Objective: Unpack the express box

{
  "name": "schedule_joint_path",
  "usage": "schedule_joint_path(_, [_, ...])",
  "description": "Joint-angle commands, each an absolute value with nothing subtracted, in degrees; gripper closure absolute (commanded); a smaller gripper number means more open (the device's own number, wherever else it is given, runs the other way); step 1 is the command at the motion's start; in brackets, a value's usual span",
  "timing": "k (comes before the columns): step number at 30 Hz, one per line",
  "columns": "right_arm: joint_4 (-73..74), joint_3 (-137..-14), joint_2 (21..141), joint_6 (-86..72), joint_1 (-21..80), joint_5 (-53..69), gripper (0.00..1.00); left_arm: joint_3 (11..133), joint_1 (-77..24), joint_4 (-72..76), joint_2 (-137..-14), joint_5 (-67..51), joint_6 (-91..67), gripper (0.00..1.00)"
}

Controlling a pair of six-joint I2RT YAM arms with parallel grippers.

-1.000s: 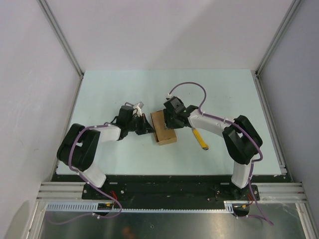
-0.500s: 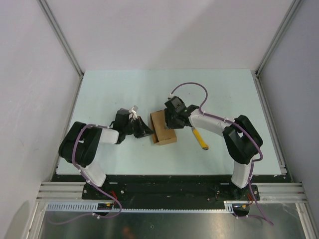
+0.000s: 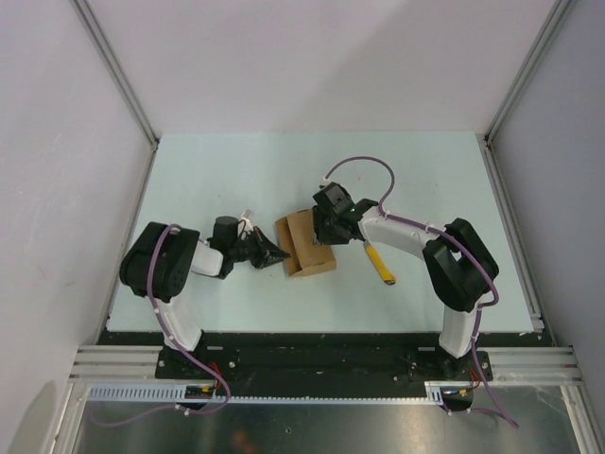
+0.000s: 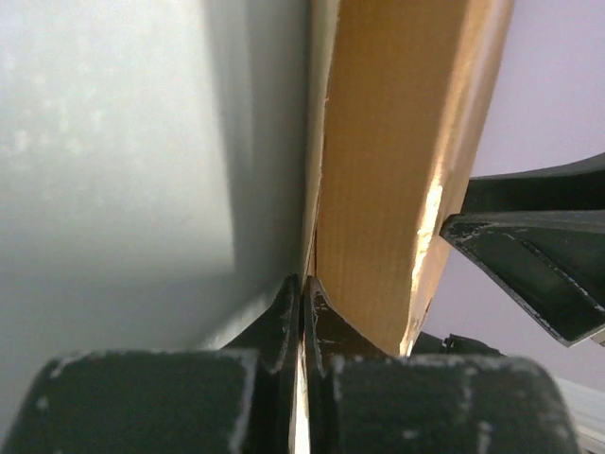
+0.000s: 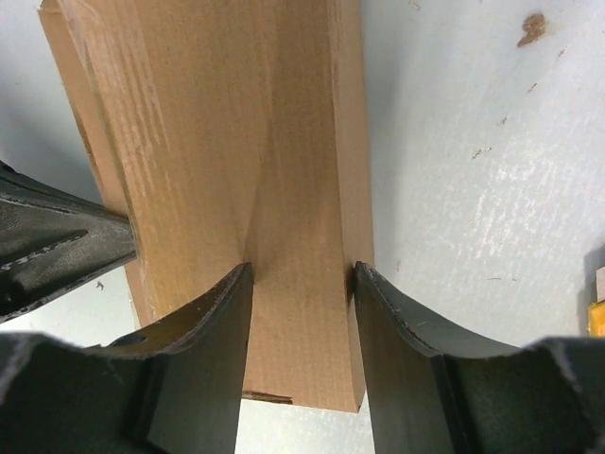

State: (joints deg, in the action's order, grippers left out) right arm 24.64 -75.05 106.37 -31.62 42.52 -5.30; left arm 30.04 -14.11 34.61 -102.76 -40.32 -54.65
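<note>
The express box [image 3: 312, 248] is seen on the tabletop [image 3: 208, 180], lying between the two sets of jaws; its flap lid is raised on edge along the side facing the left jaws, while the body lies flat under the right jaws. The left jaws are closed almost completely; the thin edge of the raised flap is pinched between their fingers [image 4: 282, 317], and the flap's brown face rises directly beyond the tips, leaning slightly to one side. The right jaws are held partly open, set down across the body of the box from above; a strip of the box fills the gap between them, and one finger rests on the broad top face and the other at its edge, so the box is held down there. From the right wrist, the tip of the left jaws is seen touching the flap just outside the right jaws. A yellow-and-black utility knife [image 3: 380, 262] lies on the tabletop near the right jaws, on the side away from the left jaws and apart from the box.
</note>
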Motion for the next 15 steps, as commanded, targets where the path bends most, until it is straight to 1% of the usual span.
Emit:
schedule_joint_path(1, [28.0,-73.2,108.5,-32.3,42.3,-6.9,0.5,28.1,-14.9,32.1,-104.5,-43.5,-58.4,0.98])
schedule_joint_path(3, [27.8,-73.1,108.4,-32.2,42.4,-6.7,0.5,28.8,-14.9,32.3,-104.2,-43.6,-58.4,0.95])
schedule_joint_path(4, [27.5,-73.1,108.2,-32.0,42.5,-6.8,0.5,29.1,-14.9,32.3,-103.6,-43.2,-58.2,0.9])
schedule_joint_path(6, [27.4,-73.1,108.2,-31.8,42.5,-6.6,0.5,30.1,-14.9,32.3,-103.4,-43.2,-57.9,0.85])
schedule_joint_path(7, [27.3,-73.1,108.0,-31.7,42.5,-6.5,0.5,30.6,-14.8,32.2,-103.4,-43.5,-57.9,0.8])
schedule_joint_path(10, [26.9,-73.2,107.8,-30.9,42.9,-6.6,0.5,31.7,-14.9,32.2,-103.4,-43.5,-57.9,0.75])
schedule_joint_path(13, [25.9,-73.1,106.6,-28.8,43.5,-7.6,0.46,32.2,-14.9,32.3,-103.7,-43.5,-57.6,0.75])
schedule_joint_path(15, [25.2,-73.1,105.4,-27.7,44.0,-8.4,0.42,32.5,-14.9,32.3,-104.2,-43.6,-57.2,0.8])
